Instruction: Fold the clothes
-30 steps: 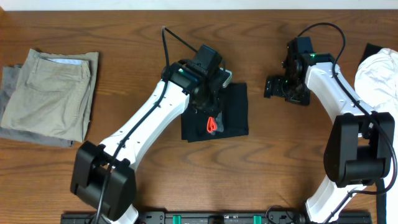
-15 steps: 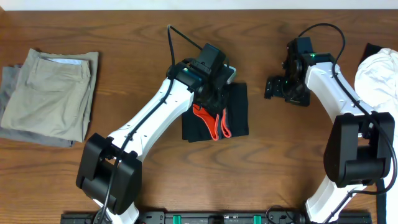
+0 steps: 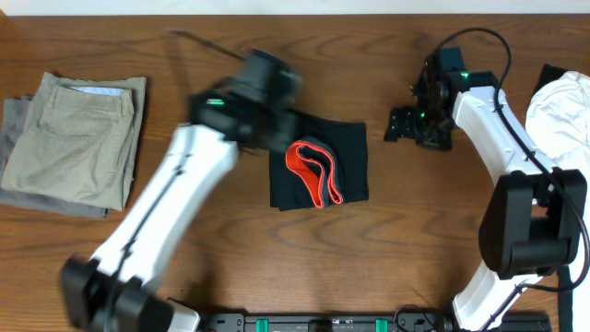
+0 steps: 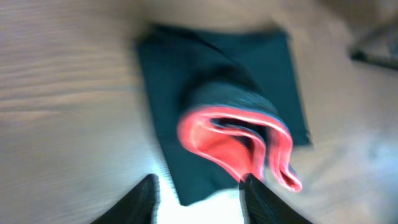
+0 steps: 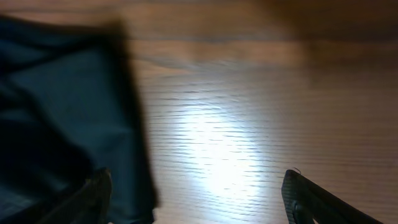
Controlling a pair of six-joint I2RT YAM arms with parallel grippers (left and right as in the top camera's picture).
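Note:
The clothes are black pants (image 3: 346, 161) folded into a rough square at the table's middle. Their grey waistband with the red-orange edge (image 3: 312, 172) lies curled on top. The left wrist view shows the same pants (image 4: 186, 81) and red-orange edge (image 4: 217, 134) just ahead of my left gripper (image 4: 199, 202), which is open and empty. From overhead that gripper (image 3: 275, 129) is blurred, at the upper left corner of the pants. My right gripper (image 3: 408, 124) hangs open and empty just right of the pants. In its wrist view (image 5: 196, 199) the black fabric (image 5: 62, 112) fills the left side.
Tan khaki trousers (image 3: 78, 138) lie folded on a grey cloth (image 3: 14, 115) at the far left. A white garment (image 3: 562, 111) is heaped at the right edge, with a dark item (image 3: 553, 74) behind it.
My left gripper has opened and let go of the waistband. It has swung away to the left, and the red-edged waistband now lies on the folded pants. The right gripper has barely shifted.

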